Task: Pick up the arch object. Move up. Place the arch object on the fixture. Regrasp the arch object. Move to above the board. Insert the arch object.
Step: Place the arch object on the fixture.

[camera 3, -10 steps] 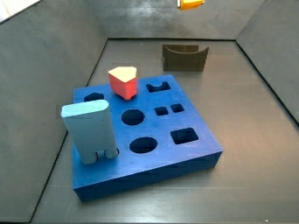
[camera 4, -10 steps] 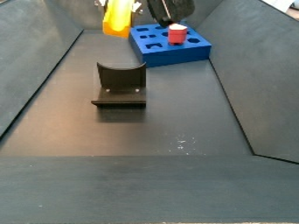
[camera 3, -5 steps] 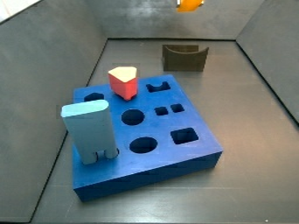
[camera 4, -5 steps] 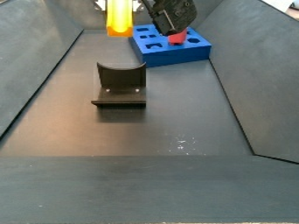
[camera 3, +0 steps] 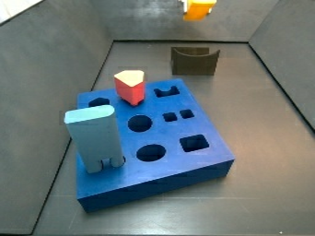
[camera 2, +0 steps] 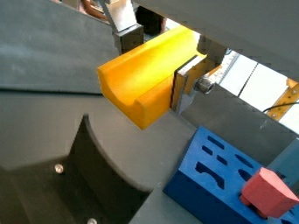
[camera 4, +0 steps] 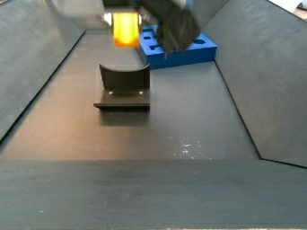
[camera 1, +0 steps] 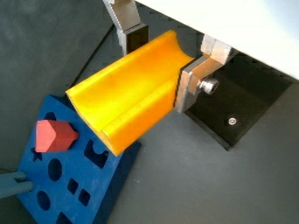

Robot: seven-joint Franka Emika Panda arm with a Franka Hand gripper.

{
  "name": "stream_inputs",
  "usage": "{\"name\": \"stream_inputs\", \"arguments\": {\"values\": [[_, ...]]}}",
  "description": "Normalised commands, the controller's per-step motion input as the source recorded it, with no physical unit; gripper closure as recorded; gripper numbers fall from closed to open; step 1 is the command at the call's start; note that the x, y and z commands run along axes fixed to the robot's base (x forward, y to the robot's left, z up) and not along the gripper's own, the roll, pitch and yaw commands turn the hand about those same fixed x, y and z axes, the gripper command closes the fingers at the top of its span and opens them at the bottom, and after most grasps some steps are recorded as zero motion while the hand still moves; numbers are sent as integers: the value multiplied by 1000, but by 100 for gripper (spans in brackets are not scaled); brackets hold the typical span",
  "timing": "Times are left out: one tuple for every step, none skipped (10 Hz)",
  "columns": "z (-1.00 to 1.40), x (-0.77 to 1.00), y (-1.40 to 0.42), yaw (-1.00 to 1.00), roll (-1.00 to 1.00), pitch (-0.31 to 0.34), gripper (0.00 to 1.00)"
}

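Over the last second the arch object (camera 4: 124,29) had come down and toward the fixture (camera 4: 122,87): in a side view it had sat at the very top edge of the picture, half cut off, and now showed more fully, hanging in the air above the fixture (camera 3: 194,60) with clear space between them. In that view the arm over the board (camera 4: 180,47) was smeared by motion blur, so its outline could not be read well, and it covered the red-topped peg that had shown there before.

Both wrist views showed the end effector (camera 1: 160,58) clamped on the arch object (camera 1: 131,92). One silver finger (camera 1: 201,72) pressed flat against a side of the yellow-orange block, and the opposite finger (camera 1: 125,26) met its far side; the block's concave notch faced the camera and ran along its length. In a wrist view the same grip appeared again, end effector (camera 2: 159,54) shut on the arch object (camera 2: 147,74), with a finger (camera 2: 191,77) against its flank.

Below the held piece, the board (camera 3: 154,138) lay on the dark table (camera 3: 271,194), carrying a red-topped peg (camera 3: 131,86) and a tall light-blue block (camera 3: 94,136) in its holes. The fixture stood well apart from the board, near the back wall, apparently with nothing in its recess.
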Motion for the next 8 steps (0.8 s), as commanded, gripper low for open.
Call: {"name": "stream_inputs", "arguments": {"values": [[-1000, 186, 138, -247, -737, 196, 100], [-1000, 193, 140, -263, -576, 142, 100], [-1000, 194, 143, -259, -416, 95, 100], [-1000, 197, 139, -244, -283, 47, 100], [-1000, 201, 141, -216, -199, -9, 100], [-807, 172, 121, -188, -181, -38, 100], [-610, 144, 96, -153, -175, -56, 100], [-429, 117, 74, -119, -168, -71, 100]]}}
